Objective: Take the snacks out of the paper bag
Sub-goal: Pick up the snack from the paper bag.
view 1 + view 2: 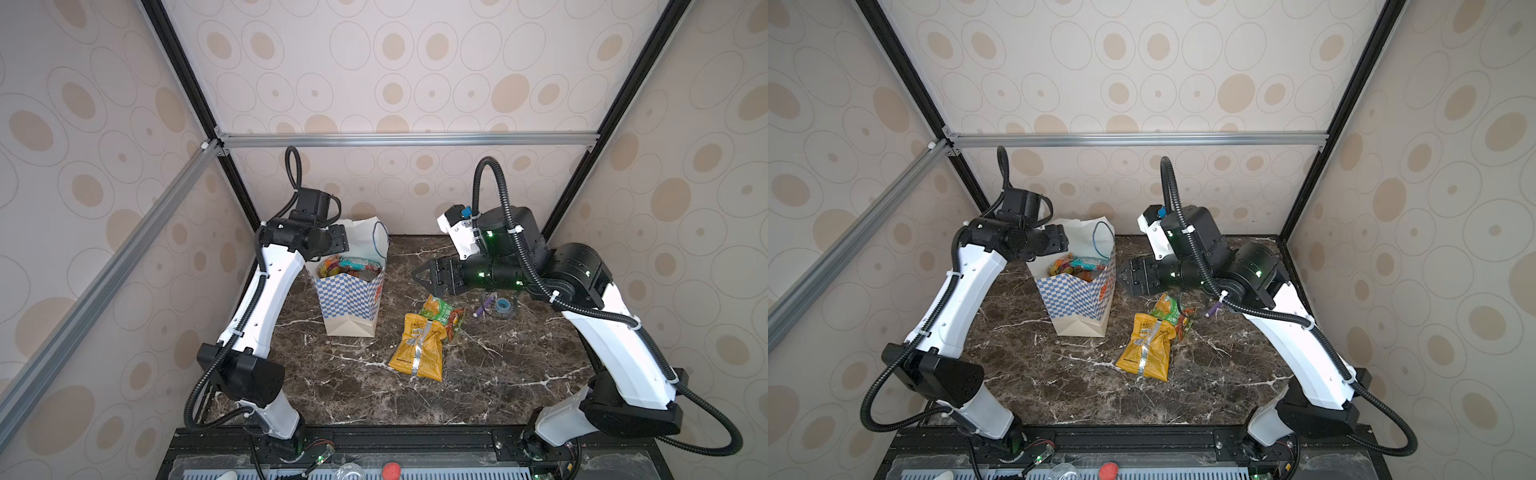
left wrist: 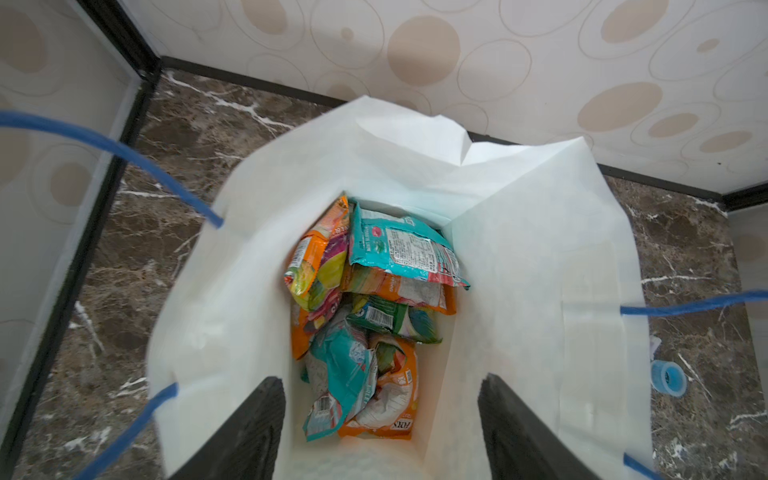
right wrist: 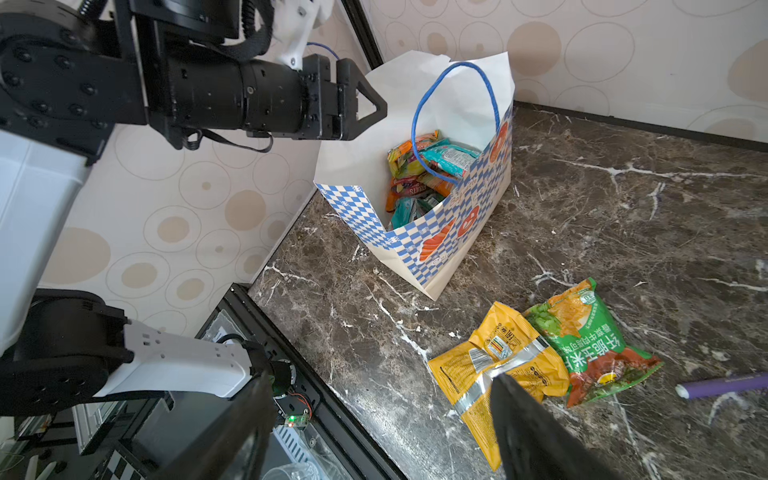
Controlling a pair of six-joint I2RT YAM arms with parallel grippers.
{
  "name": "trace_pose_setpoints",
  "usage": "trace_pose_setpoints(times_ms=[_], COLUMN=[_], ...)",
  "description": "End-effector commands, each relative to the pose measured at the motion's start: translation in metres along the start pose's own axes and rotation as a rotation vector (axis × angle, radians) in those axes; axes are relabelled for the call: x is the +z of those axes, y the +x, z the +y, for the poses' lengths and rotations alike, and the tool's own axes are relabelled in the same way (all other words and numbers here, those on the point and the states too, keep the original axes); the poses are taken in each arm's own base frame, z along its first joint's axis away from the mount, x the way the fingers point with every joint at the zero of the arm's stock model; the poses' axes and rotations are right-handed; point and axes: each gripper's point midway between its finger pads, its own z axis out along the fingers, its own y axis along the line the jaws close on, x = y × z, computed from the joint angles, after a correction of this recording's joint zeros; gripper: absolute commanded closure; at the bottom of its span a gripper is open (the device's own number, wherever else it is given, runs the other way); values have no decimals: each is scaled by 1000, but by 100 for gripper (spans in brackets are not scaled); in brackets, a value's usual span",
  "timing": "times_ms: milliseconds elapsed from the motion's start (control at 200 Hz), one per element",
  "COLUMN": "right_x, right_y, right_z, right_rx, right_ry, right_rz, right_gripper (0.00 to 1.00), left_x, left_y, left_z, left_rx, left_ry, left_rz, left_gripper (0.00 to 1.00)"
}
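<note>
Left wrist view is showing the left gripper (image 2: 382,378) hanging over the mouth of the tall white checkered-band paper bag (image 2: 519,270), jaws wide apart, holding nothing. Crinkly orange, teal and green foil snack packets (image 2: 374,311) are lying piled inside the bag. Beside the bag, the right gripper (image 3: 380,378) is hovering, jaws spread, empty, near a yellow foil packet (image 3: 511,336) and a green foil packet (image 3: 590,345) lying touching on the dark marble table (image 3: 623,187).

Your paper bag (image 1: 1075,301) sits upright left of center, snacks (image 1: 1079,265) piled inside; a yellow packet (image 1: 1144,349) and a green packet (image 1: 1169,309) lie overlapping to its right.
</note>
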Motion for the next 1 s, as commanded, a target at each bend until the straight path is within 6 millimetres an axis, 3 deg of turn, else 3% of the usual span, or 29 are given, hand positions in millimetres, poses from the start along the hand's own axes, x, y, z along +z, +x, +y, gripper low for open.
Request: trace_pose_setpoints(times_ms=[0, 145, 450, 635, 995], right_x=[-10, -16, -16, -13, -4], right_y=[4, 4, 8, 7, 11], right_z=[-4, -9, -15, -12, -10], right_rx=[-8, -17, 1, -1, -1], right_ry=[24, 46, 59, 46, 37], right_rz=[-4, -22, -41, -32, -6], right_gripper=[16, 15, 15, 15, 14], left_x=[24, 56, 111, 135, 166], left_y=[3, 29, 106, 138, 184], left_z=[-5, -3, 16, 29, 34], left_rx=[17, 41, 45, 63, 110], left_ry=[20, 28, 14, -25, -35], left_rz=[34, 96, 249, 322, 460], left_gripper=[27, 27, 24, 22, 18])
